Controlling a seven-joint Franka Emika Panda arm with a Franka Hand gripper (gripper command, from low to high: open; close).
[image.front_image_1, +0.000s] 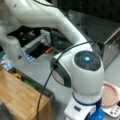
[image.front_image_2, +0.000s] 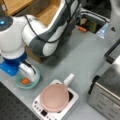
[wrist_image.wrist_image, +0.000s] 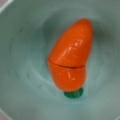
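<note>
**Carrot in the bowl under the hand**

In a front view, the pale green bowl (image.front_image_2: 27, 80) sits on the grey counter (image.front_image_2: 82, 57) at the left, holding an orange toy carrot (image.front_image_2: 25, 81). The hand (image.front_image_2: 29, 72) reaches down into the bowl; whether it is open or closed, I cannot tell. Just right stands a white induction cooker carrying a pink pan with a white handle, then a metal oven (image.front_image_2: 107, 92). No writing is readable.
</note>
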